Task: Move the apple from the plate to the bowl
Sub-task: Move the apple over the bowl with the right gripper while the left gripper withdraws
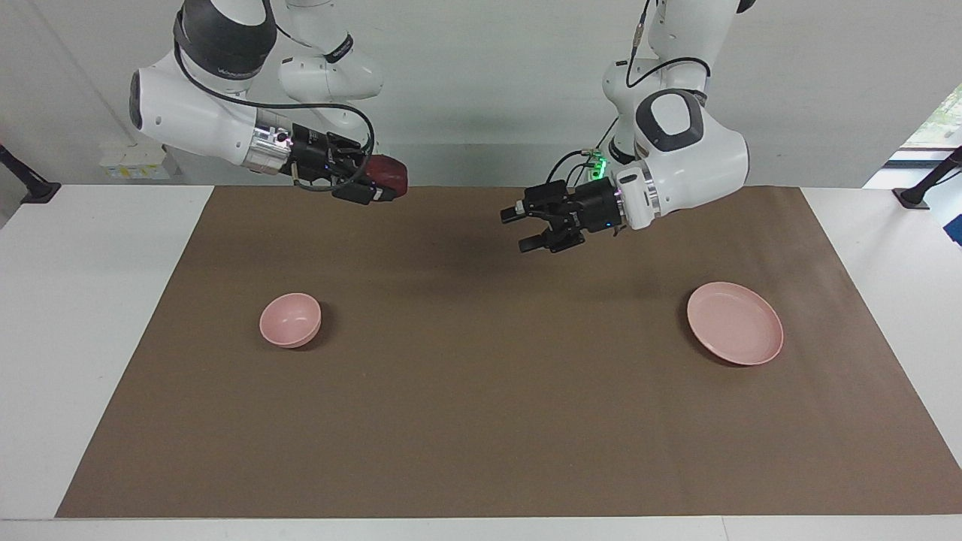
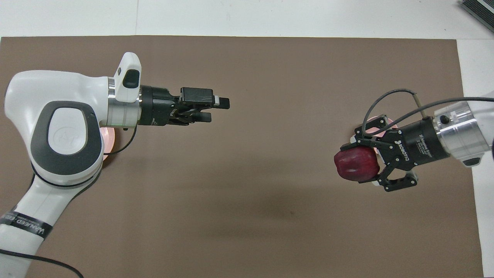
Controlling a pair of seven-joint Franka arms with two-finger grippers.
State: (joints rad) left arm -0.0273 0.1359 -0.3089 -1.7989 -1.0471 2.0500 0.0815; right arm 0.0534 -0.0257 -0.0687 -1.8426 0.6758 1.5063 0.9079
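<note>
The dark red apple (image 1: 391, 174) (image 2: 353, 162) hangs in the air with my right gripper (image 1: 379, 184) (image 2: 359, 165) shut on it, high over the brown mat at the right arm's end. The small pink bowl (image 1: 290, 320) stands on the mat below that hand; in the overhead view only a bit of the bowl (image 2: 372, 124) shows past the gripper. My left gripper (image 1: 515, 231) (image 2: 218, 109) hovers open and holds nothing over the mat's middle. The flat pink plate (image 1: 735, 323) lies bare at the left arm's end, and the left arm hides most of the plate (image 2: 108, 141) from above.
The brown mat (image 1: 481, 421) covers most of the white table (image 1: 75, 338). Small white boxes (image 1: 139, 161) sit by the wall at the right arm's end. A dark object (image 2: 478, 7) lies off the mat at the table's corner.
</note>
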